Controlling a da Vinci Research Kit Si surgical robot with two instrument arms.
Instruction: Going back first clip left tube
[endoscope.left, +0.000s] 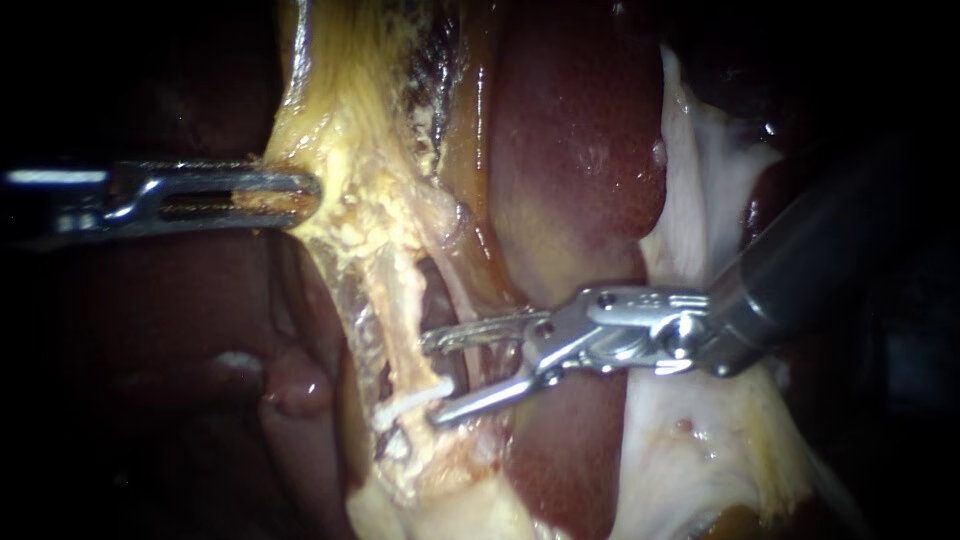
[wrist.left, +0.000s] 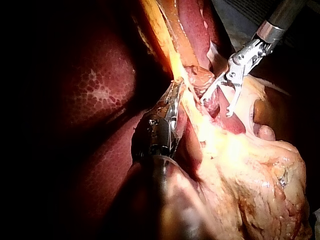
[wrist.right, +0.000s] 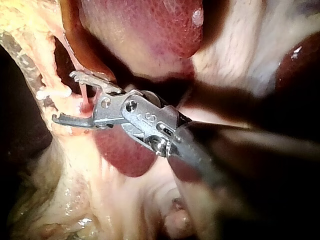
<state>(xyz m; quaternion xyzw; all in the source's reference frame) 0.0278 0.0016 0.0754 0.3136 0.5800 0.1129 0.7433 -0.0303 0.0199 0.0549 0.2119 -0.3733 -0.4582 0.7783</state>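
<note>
Endoscope view: the right instrument (endoscope.left: 437, 380) has its jaws open, their tips just right of the white clip (endoscope.left: 410, 403) on the upright tube (endoscope.left: 395, 290), so backing off likely means moving right, while the left instrument (endoscope.left: 295, 190) grips yellow tissue (endoscope.left: 340, 130).

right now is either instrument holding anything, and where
The left instrument grips the yellowish tissue at its edge, jaws shut on it. The right instrument holds nothing; its jaws stand open near the clip.

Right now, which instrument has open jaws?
The right instrument: its jaws gape by the clip, gripping nothing. The left instrument is shut on tissue.
</note>
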